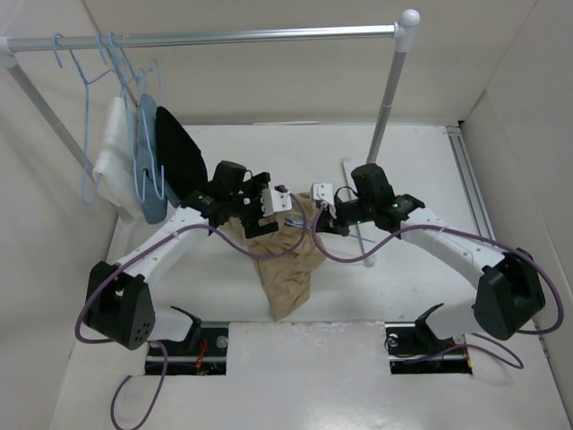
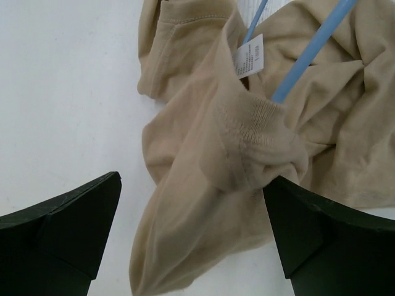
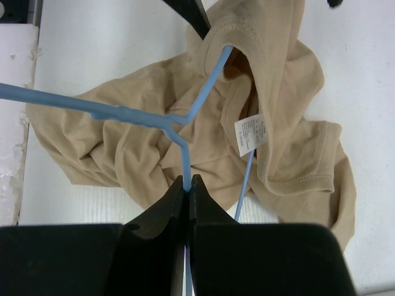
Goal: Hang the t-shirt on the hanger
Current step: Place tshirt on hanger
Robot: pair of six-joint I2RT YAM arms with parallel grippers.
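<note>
Above the bench [image 1: 421, 170], the limp t-shirt [image 1: 285, 278] sags from the thin hanger [image 3: 142, 115] (right tool [image 3: 188, 179] clamps its wire, left tool [image 2: 191, 179] gapes), so the ribbed collar [image 2: 253, 120] looks the best hold.

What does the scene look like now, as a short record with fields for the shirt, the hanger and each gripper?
t-shirt: tan, crumpled, white label showing inside the neck
hanger: light blue wire, one arm pushed into the neck opening
right gripper: shut on the hanger wire
left gripper: open, collar between its fingers
rail: other garments hang at its left end
</note>
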